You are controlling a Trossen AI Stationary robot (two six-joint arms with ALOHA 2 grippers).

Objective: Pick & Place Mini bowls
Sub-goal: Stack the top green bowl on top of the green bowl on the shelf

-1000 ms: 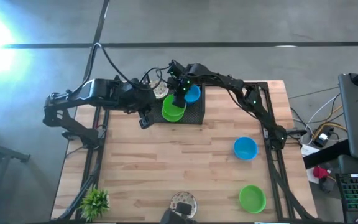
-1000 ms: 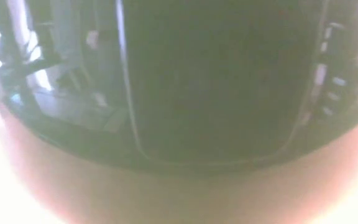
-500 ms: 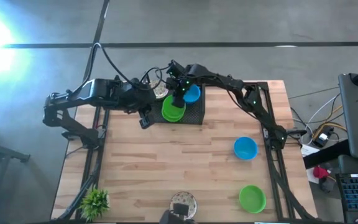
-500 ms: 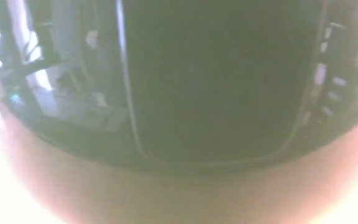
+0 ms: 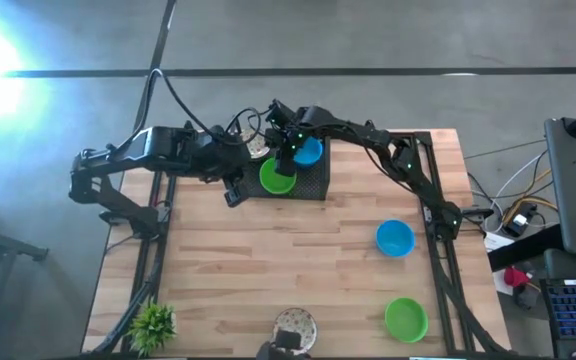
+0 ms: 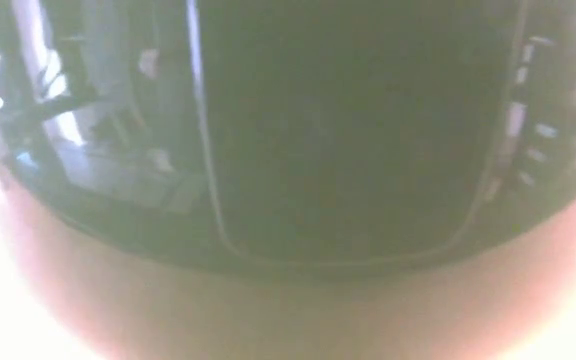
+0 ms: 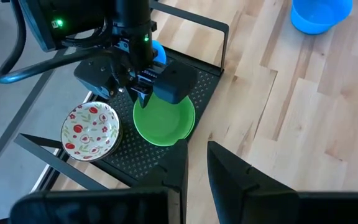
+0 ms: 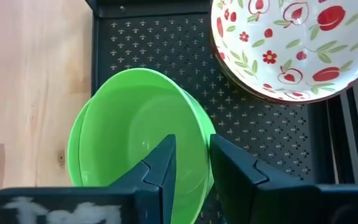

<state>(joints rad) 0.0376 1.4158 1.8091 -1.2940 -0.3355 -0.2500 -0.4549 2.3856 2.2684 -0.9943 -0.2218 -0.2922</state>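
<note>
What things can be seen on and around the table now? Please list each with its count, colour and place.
Tray: one, black mesh, far edge of the table, middle.
Green bowls: three; two nested in the tray, one on the table's near right.
Blue bowls: two; one in the tray, one on the table's right.
Patterned bowls: two, white with red; one at the tray's left end, one at the table's near edge.
Plant: one, green, near left corner.
Table: one, light wood.
Left gripper: beside the tray's left end.
Right gripper: over the green bowls in the tray, one finger inside the inner one's rim.
</note>
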